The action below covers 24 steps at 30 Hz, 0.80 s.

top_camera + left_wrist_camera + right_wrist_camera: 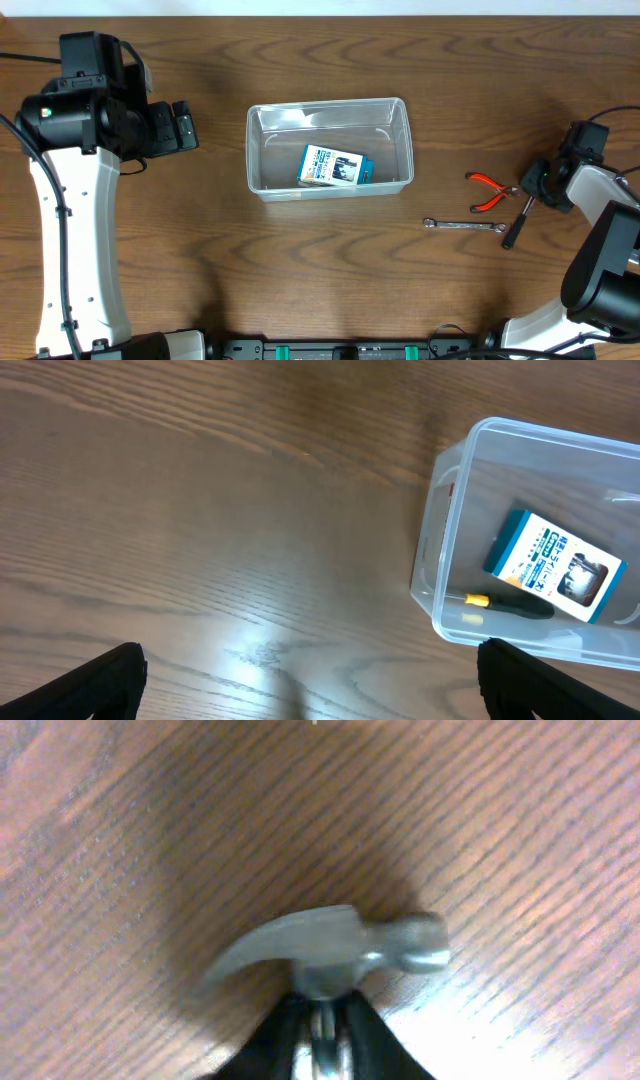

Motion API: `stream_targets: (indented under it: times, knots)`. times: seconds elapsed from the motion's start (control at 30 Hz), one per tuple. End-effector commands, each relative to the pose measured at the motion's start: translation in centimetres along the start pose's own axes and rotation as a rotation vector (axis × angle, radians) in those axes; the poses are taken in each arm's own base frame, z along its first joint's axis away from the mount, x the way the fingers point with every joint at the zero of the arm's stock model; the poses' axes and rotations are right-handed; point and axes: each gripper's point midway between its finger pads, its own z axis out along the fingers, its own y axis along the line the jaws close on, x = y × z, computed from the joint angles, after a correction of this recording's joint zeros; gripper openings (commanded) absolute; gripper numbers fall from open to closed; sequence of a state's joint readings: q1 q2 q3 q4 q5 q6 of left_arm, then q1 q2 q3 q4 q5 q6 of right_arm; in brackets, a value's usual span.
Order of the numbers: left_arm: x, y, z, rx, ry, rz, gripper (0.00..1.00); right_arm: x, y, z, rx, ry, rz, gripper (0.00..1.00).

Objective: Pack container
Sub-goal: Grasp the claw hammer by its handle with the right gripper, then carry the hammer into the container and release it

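The clear plastic container [254, 150] stands mid-table, holding a blue box [335, 167] and a small screwdriver [508, 605] with a yellow tip. In the left wrist view the container [440, 575] sits at the upper right. My left gripper [185, 125] hovers to its left, open, with nothing between its fingers [100, 680]. At the far right, my right gripper [535, 185] is closing on the neck of a hammer [335, 945]. The hammer's black handle [515, 230] lies on the table.
Red-handled pliers [487, 190] and a steel wrench [463, 226] lie on the wooden table just left of the hammer. The right arm's base [600, 280] stands at the lower right, the left arm's white link [75, 250] along the left side.
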State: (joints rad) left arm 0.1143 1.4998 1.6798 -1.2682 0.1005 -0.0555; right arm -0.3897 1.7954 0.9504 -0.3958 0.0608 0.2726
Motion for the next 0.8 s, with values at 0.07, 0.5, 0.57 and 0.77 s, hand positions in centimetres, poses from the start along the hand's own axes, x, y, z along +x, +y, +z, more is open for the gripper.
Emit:
stream_targets:
  times: [0.07,0.5,0.57,0.77]
  knots:
    - [0.1,0.1,0.1,-0.009,0.007,-0.006,0.98,3.2,0.2,1.9,-0.028,0.116,0.006,0.11]
    - [0.1,0.1,0.1,-0.009,0.006,-0.005,0.98,-0.4,2.7,-2.4,-0.092,0.057,-0.067,0.01]
    - [0.1,0.1,0.1,-0.009,0.006,-0.006,0.98,-2.5,4.4,-5.5,-0.119,-0.002,-0.161,0.01]
    - [0.1,0.1,0.1,-0.009,0.006,-0.005,0.98,-7.0,12.6,-17.1,-0.230,-0.227,-0.498,0.01]
